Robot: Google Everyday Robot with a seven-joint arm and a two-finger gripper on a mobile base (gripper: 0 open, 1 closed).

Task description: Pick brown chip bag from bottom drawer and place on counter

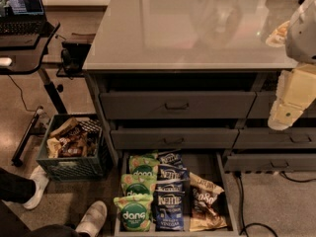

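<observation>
The brown chip bag (pixel 205 201) lies in the right part of the open bottom drawer (pixel 227 194), beside blue Kettle bags (pixel 170 194) in the middle and green Dang bags (pixel 137 194) at the left. The glossy pale grey counter (pixel 187 28) tops the dark grey cabinet. My gripper (pixel 285 113) hangs at the right edge of the view, in front of the upper drawers and well above the counter's height. It is well above and to the right of the brown bag and holds nothing that I can see.
Two shut grey drawers (pixel 175 105) sit above the open one. A green crate (pixel 74 149) of snacks stands on the floor to the left. A black laptop desk (pixel 24 43) is at far left. A person's shoes (pixel 91 218) are near the drawer's front left. A cable (pixel 244 201) runs on the floor at right.
</observation>
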